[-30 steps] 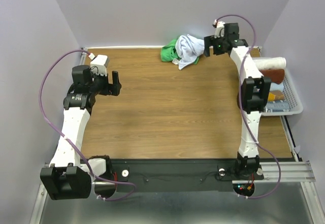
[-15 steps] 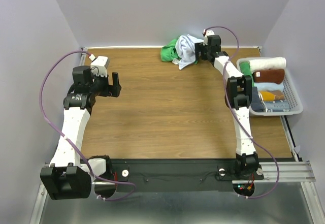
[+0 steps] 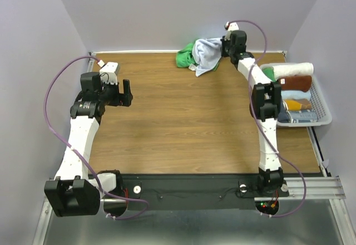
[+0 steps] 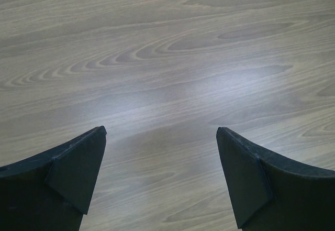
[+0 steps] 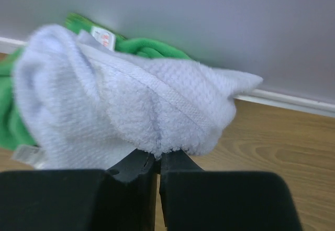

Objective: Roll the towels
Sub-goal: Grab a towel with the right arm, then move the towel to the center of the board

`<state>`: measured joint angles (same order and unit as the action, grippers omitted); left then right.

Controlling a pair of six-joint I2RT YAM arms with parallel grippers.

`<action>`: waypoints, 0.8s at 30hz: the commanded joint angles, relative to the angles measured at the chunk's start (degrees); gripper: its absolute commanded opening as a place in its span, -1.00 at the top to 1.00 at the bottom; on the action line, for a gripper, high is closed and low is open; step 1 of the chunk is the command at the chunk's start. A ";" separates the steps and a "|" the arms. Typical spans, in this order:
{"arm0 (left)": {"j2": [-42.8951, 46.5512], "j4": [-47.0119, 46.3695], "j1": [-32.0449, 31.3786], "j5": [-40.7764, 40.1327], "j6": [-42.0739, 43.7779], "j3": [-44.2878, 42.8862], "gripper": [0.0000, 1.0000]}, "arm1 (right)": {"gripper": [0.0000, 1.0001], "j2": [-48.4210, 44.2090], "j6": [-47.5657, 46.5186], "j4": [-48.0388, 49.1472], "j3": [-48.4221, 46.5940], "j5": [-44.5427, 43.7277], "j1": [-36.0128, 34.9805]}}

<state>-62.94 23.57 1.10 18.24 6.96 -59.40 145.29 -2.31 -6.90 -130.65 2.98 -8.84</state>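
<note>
**benchwatcher:** where's everything sitting on your end right now?

**me:** ok, going left to right. My left gripper [image 3: 127, 91] hangs over the left side of the brown wood-grain table [image 3: 183, 128], fingers spread wide with nothing between them. Its wrist cam just shows bare wood under the two black tips. Both towels are bunched in one heap at the far edge, right up against the back wall and a bit right of centre. The bright green cloth towel [image 3: 182, 57] is the left part of the heap, and the pale bluish-white cloth towel [image 3: 207, 53] is draped over its right side

**benchwatcher:** and the right arm, has it got anything?

**me:** yep, my right gripper [image 3: 225, 49] is stretched out to the heap and clenched on the right-hand edge of the pale one. On its wrist cam the two black fingers [image 5: 131, 168] are pinched together with a fold of the fluffy cloth caught at the tips. Green peeks out behind and to the left. There's a small white tag [image 5: 103, 36] with red print up top, can't tell which towel it's sewn to. At the far right edge sits a white plastic basket [image 3: 322, 109] holding a cream-white rolled towel [image 3: 292, 69], a brown rolled towel [image 3: 295, 82] just in front of it, and a few more rolls I can't make out well
</note>
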 commanded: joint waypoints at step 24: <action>2.38 -0.19 -0.22 15.06 6.83 -4.94 -0.96 | 0.99 -51.95 32.81 2.15 34.92 18.92 -4.96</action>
<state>-61.63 23.46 1.10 26.96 10.61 -62.57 96.44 24.97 -5.56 -100.75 25.65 -14.24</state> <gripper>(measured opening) 0.985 0.046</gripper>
